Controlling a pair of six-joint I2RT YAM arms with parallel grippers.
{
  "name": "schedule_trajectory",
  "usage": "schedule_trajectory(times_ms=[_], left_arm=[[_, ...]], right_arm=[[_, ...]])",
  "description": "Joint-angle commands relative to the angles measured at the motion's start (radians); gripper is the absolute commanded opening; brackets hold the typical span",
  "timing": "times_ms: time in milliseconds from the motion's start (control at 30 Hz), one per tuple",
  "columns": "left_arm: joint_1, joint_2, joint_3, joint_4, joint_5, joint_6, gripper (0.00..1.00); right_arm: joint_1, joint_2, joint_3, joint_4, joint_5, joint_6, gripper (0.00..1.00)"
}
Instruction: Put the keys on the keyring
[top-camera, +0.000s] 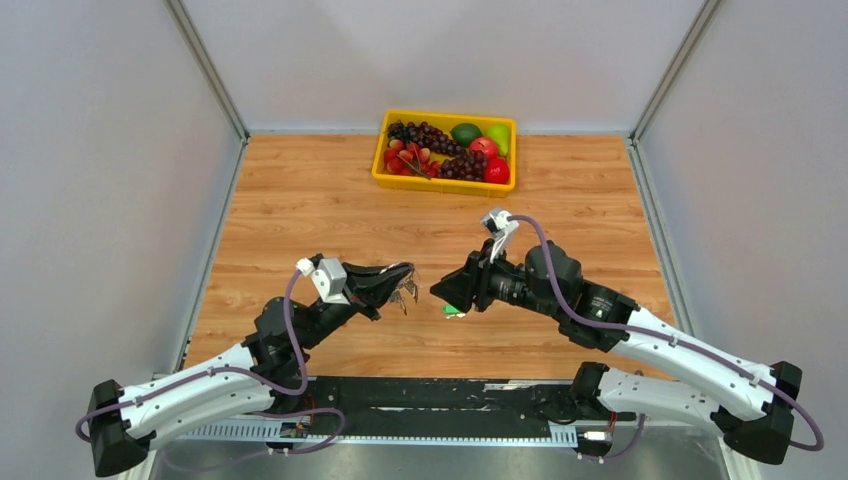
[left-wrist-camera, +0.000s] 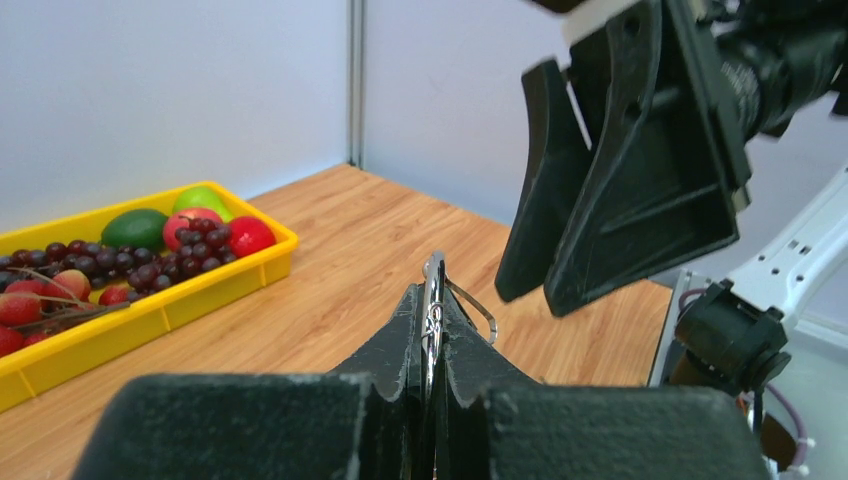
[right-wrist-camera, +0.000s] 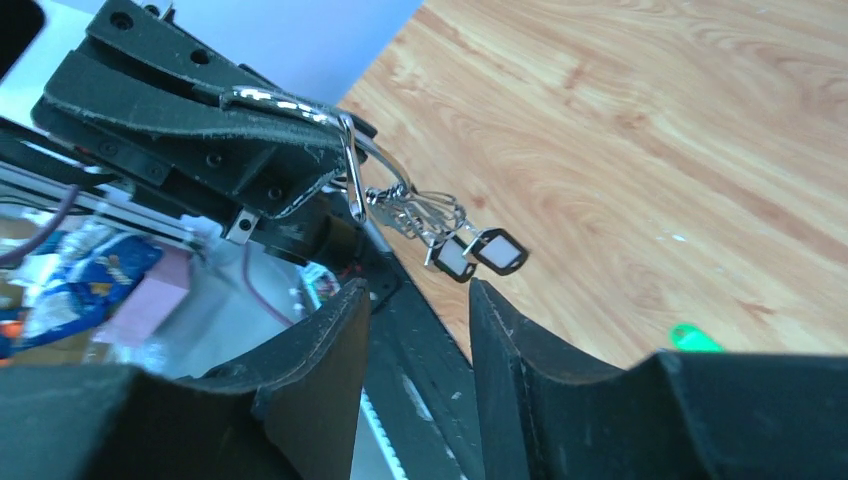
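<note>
- The left gripper (left-wrist-camera: 430, 335) is clamped tight. Its two fingers pinch the keyring (right-wrist-camera: 345, 165) edge-on, so the silver loop stands upright and pokes out past the fingertips toward the right arm.
- Two black-headed keys (right-wrist-camera: 480, 252) already hang from that ring on a tangle of small links. They dangle clear of the table (top-camera: 300, 200), just below the left fingertips.
- The green-headed key (top-camera: 455, 311) is the one not yet on the ring. It lies flat on the wood near the middle of the table, apart from the ring, a little to its right and nearer to the arm bases.
- The right gripper (right-wrist-camera: 418, 300) is parted to a moderate gap with nothing between its fingers. It hangs in the air facing the left one, its tips near the dangling keys but not touching them.
- The green key sits almost directly beneath the right gripper's tips, slightly to the near side. The right arm is plainly the closer one, and the move is across to the held keyring rather than down.
- In the right wrist view only the green head shows, beside the right-hand finger, and the blade is hidden. From above the key seems to lie roughly left to right, but it is too small for me to be sure of its long axis.
- A yellow tray (top-camera: 445, 186) of fruit sits at the far edge, well away from all this.
</note>
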Motion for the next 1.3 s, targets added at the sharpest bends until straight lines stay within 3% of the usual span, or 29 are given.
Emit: schedule_trajectory(times_ms=[0,300,900,1267], left_arm=[[-0.003,-0.021,0.055,0.073,-0.015,-0.047,0.00],[-0.003,-0.031,0.055,0.114,-0.004,-0.074,0.00],[-0.005,-0.078,0.060,0.141,0.001,-0.088,0.00],[-0.003,-0.079,0.061,0.155,0.019,-0.103,0.00]], right_arm=[[0.019,-0.061,-0.114,0.380,-0.047,0.201,0.44],[0.072,-0.070,-0.231,0.709,-0.056,0.378,0.44],[0.166,-0.011,-0.193,0.723,0.131,0.371,0.43],[0.175,0.044,-0.146,0.739,0.160,0.356,0.40]])
